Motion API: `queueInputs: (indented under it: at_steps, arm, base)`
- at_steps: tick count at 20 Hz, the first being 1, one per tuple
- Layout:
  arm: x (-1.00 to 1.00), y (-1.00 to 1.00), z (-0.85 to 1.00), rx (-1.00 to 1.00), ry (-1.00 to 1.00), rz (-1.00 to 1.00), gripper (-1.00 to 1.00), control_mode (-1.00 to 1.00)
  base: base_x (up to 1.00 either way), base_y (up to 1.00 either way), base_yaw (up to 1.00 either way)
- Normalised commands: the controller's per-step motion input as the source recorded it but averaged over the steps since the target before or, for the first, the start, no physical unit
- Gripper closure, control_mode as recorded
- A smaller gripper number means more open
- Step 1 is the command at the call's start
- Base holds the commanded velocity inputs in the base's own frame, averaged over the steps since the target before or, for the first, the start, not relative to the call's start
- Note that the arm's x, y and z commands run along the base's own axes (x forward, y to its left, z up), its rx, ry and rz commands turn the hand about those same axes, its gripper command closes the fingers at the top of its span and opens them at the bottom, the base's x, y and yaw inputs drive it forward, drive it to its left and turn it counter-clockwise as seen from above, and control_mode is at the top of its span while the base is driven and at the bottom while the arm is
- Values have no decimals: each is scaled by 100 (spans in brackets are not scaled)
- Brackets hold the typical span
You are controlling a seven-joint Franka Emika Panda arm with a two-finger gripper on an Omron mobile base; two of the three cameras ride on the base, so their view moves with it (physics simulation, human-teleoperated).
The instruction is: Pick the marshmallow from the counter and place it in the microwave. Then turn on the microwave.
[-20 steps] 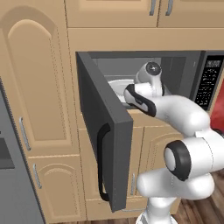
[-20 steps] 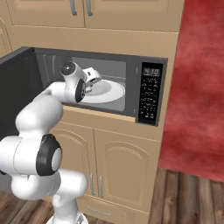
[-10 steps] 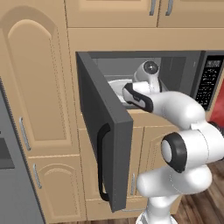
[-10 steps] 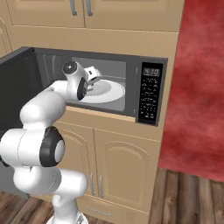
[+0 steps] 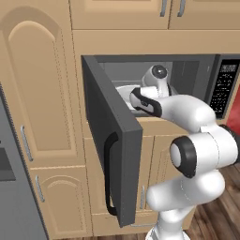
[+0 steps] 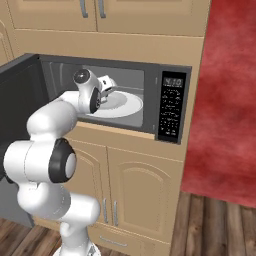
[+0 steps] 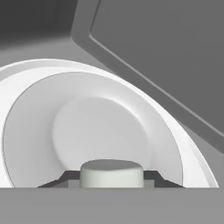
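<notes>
Off-white and soft, the marshmallow (image 7: 112, 173) sits clamped between the gripper (image 7: 112, 180) fingertips, just over the white round plate (image 7: 30, 131) inside the microwave (image 6: 170, 107). The microwave's dark door (image 5: 110, 140) hangs wide open, and the arm reaches in past it.

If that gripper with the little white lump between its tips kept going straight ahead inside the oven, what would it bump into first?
Probably the white round plate on the floor of the dark grey built-in microwave. The gripper, shut on the off-white marshmallow, points straight into the plate's hollow. How near it is, the hand view cannot settle.
</notes>
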Motion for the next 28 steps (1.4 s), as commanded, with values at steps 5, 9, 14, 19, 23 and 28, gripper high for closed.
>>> queueInputs:
  at_steps: [5,9,14,19,23,28]
  arm:
    - [11,2,-11,0,1,0,-100,-100]
    - [10,0,-2,0,0,0,-100,-100]
    - [6,0,0,0,0,0,-100,-100]
    - [-1,0,0,0,0,0,-100,-100]
    - [-9,0,0,0,0,-2,-100,-100]
    - [-18,0,0,0,0,-3,-100,-100]
  base:
    - [0,0,0]
    - [0,0,0]
    - [0,0,0]
    - [0,0,0]
    - [0,0,0]
    - [0,0,0]
